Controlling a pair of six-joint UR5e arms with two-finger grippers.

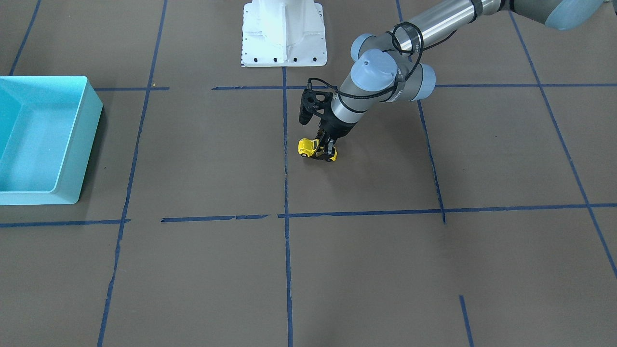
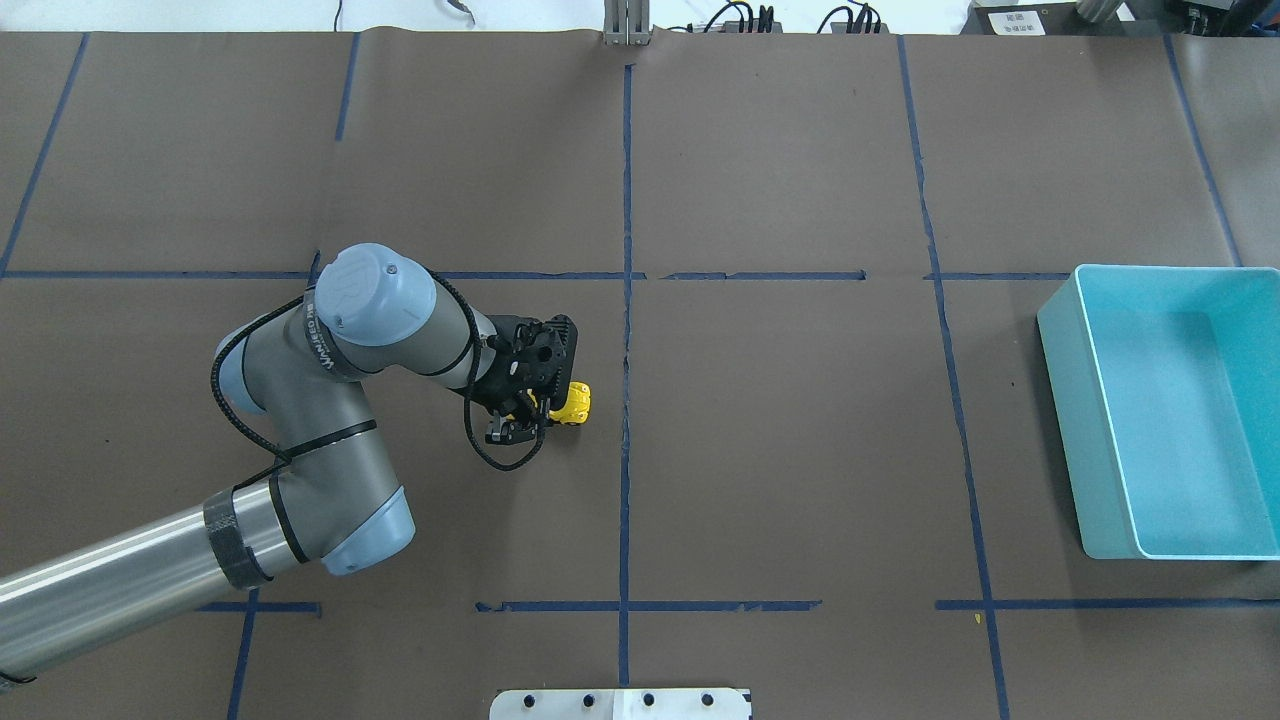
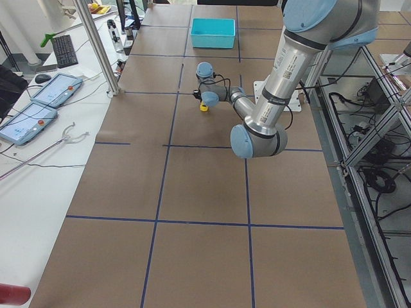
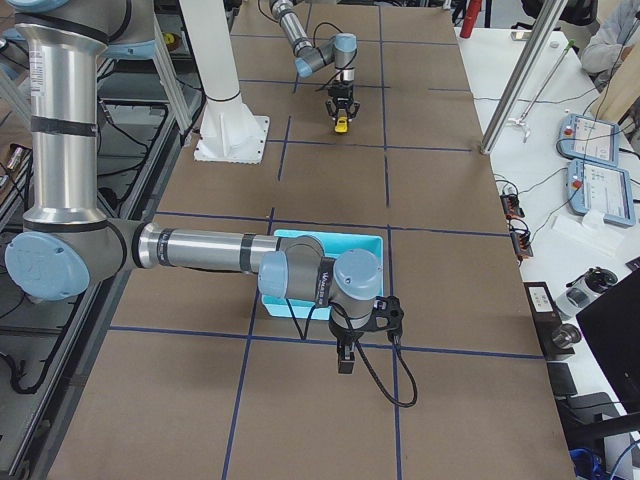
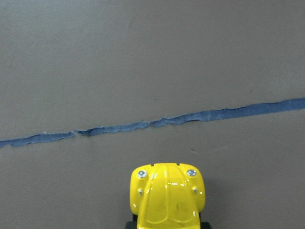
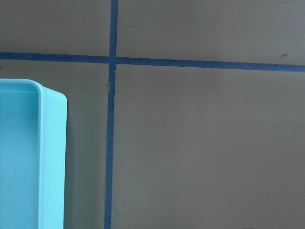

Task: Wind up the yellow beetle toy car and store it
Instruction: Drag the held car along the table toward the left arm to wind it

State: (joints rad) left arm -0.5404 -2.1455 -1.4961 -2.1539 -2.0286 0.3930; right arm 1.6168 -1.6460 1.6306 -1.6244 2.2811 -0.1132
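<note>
I'm seeing the yellow beetle toy car (image 1: 307, 147) sitting on the brown desk (image 2: 800, 450), well apart from the turquoise bin (image 2: 1060, 400). Its long axis is running along the desk towards the bin's side, and its nose is pointing that way. In the left wrist view the rounded bonnet and two small silver headlights are facing a torn blue tape line (image 5: 143, 125) that lies between the car and the bin. The body is glossy bright yellow with small black wheels peeking out underneath.

The bin is showing only its own bare turquoise floor.

The left gripper (image 1: 329, 153) is coming down at a slant on the side of the car away from the bin, and its dark fingers are closing narrowly on the car's rear half. The right gripper (image 4: 346, 362) is hanging just beside the bin's outer wall; I cannot tell how its jaws are standing.
</note>
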